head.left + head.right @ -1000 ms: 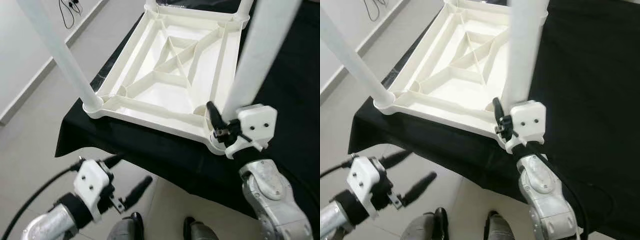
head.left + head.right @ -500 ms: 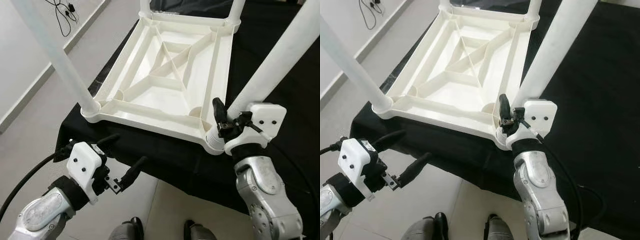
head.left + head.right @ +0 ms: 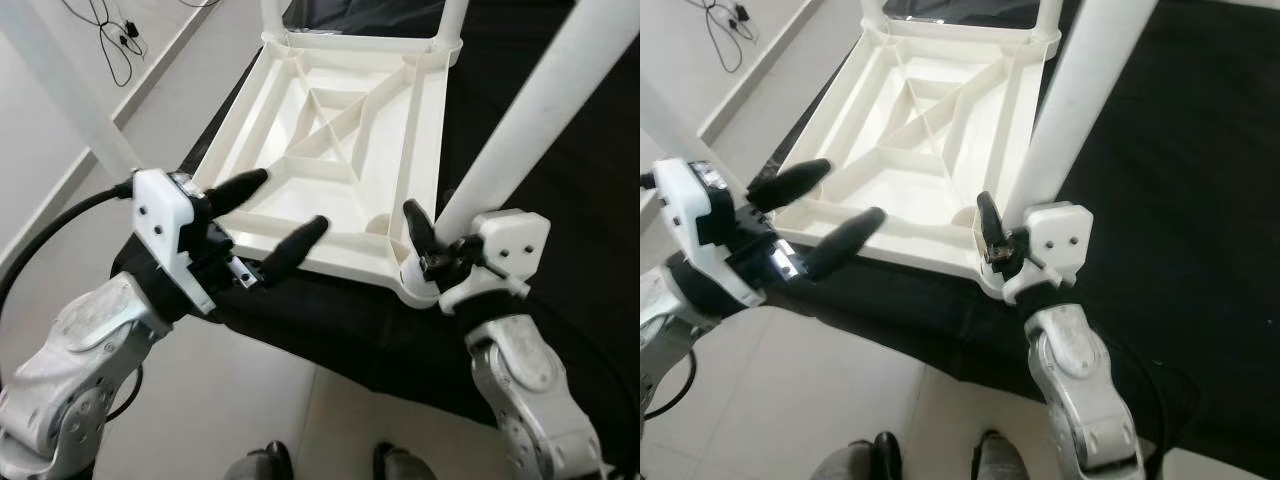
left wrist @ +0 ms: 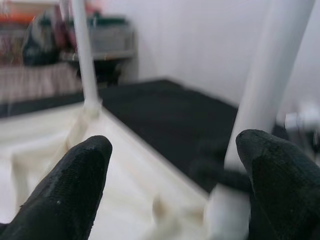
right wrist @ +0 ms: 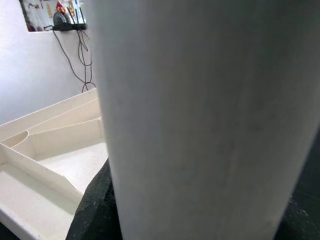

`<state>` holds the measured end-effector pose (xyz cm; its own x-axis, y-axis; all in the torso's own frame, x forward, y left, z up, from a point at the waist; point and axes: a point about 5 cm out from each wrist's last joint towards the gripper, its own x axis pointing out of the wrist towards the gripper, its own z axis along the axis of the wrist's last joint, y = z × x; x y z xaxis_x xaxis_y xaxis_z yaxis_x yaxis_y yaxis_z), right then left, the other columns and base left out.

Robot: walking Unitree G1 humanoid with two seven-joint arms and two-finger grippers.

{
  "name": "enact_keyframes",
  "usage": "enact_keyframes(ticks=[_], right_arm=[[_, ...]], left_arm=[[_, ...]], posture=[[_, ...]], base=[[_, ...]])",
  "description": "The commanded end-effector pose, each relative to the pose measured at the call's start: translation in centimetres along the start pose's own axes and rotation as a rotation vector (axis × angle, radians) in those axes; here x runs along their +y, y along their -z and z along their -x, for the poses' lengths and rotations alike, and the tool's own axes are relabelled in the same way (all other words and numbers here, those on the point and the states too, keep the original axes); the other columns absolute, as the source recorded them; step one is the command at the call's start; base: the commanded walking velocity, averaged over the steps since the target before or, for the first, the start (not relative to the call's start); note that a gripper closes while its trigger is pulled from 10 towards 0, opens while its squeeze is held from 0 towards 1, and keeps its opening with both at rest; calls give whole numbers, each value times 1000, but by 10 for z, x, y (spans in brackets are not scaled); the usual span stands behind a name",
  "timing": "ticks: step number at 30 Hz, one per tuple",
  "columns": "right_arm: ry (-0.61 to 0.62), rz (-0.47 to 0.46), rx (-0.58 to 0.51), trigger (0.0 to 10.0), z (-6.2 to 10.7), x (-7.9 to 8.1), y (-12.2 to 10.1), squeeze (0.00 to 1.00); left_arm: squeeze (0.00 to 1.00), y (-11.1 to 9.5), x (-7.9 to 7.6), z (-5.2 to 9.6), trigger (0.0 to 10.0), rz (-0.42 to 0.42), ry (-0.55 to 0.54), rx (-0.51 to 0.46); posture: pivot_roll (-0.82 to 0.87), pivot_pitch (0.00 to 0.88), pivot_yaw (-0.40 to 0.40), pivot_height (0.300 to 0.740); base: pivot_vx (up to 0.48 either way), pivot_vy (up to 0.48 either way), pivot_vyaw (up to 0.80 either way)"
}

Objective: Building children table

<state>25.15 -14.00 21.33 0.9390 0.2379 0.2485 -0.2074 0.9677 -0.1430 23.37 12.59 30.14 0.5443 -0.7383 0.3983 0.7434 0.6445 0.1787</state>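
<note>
One white tabletop (image 3: 340, 150) lies upside down on a black cloth (image 3: 590, 200), with four white legs standing in its corners. The right gripper (image 3: 440, 262) pinches the near right leg (image 3: 520, 130) at its base; the left gripper (image 3: 268, 218) hovers with fingers spread above the near edge.

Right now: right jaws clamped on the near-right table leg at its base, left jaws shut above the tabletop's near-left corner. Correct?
Not quite. The left gripper is open, jaws spread, as the left wrist view shows. The rest holds: right gripper clamps the table leg at its base, on the upturned tabletop.
</note>
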Motion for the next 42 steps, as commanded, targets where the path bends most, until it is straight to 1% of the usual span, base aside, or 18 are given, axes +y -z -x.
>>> enact_keyframes(ticks=[1, 2, 3, 5, 6, 7, 12, 13, 15, 17, 18, 21, 22, 23, 24, 36, 39, 42], right_arm=[[-20, -27, 206, 10000, 7, 5, 41, 0], [-20, -27, 206, 10000, 7, 5, 41, 0], [-26, -42, 199, 10000, 2, 5, 40, 0], [-34, -48, 192, 10000, -1, 6, 39, 0], [-42, -53, 187, 10000, -3, 7, 38, 0], [-50, -57, 180, 10000, -6, 8, 37, 0], [-66, -61, 169, 10000, -9, 10, 35, 0], [-76, -66, 161, 10000, -10, 11, 34, 0], [-76, -66, 161, 10000, -10, 11, 34, 0], [-101, -81, 138, 10000, -14, 14, 30, 0], [-101, -81, 138, 10000, -14, 14, 30, 0], [-136, -99, 118, 10000, -16, 20, 26, 0], [-150, -100, 114, 10000, -16, 22, 25, 0], [-160, -101, 112, 10000, -17, 23, 24, 0], [-174, -99, 110, 10000, -17, 25, 23, 0], [-236, -83, 111, 10000, -24, 31, 16, 0], [-232, -91, 119, 10000, -27, 30, 16, 0], [-220, -105, 120, 10000, -29, 28, 16, 0]], left_arm=[[0, 1, -2, -4, 10000, 43, 55, -4], [0, 1, -2, -4, 10000, 43, 55, -4], [0, 0, -7, -19, 10000, 73, 162, -22], [0, -1, -9, -27, 10000, 96, 217, -28], [106, -1, -12, -33, 10000, 118, 265, -33], [1000, -2, -15, -40, 10000, 143, 313, -39], [1000, -3, -17, -50, 10000, 158, 367, -36], [1000, -4, -16, -59, 10000, 135, 388, -28], [1000, -4, -16, -59, 10000, 135, 388, -28], [1000, -7, -4, -81, 10000, 71, 365, -2], [1000, -7, -4, -81, 10000, 71, 365, -2], [1000, -9, 16, -107, 10000, -14, 268, 37], [204, -9, 21, -114, 10000, -31, 253, 53], [204, -9, 24, -118, 10000, -42, 245, 64], [0, -10, 25, -122, 10000, -49, 254, 73], [0, -27, 20, -147, 10000, 9, 340, 19], [0, -34, 15, -144, 10000, 47, 429, -30], [0, -37, 18, -138, 10000, 51, 448, -39]], posture=[[-31, 261, 96, 740], [-31, 261, 96, 740], [-30, 256, 94, 740], [-30, 255, 93, 740], [-30, 254, 93, 740], [-33, 252, 91, 740], [-34, 251, 88, 740], [-34, 249, 87, 740], [-34, 249, 87, 740], [-34, 249, 88, 740], [-34, 249, 88, 740], [-33, 249, 87, 740], [-33, 249, 87, 740], [-33, 249, 87, 740], [-33, 249, 85, 740], [-43, 248, 86, 740], [-46, 249, 84, 740], [-42, 250, 82, 740]], base=[[0, 0, 0], [0, 0, 0], [0, 0, 0], [0, 0, 0], [0, 0, 0], [0, 0, 0], [0, 0, 0], [0, 0, 0], [0, 0, 0], [0, 0, 0], [0, 0, 0], [0, 0, 0], [0, 0, 0], [0, 0, 0], [0, 0, 0], [0, 0, 0], [0, 0, 0], [0, 0, 0]])
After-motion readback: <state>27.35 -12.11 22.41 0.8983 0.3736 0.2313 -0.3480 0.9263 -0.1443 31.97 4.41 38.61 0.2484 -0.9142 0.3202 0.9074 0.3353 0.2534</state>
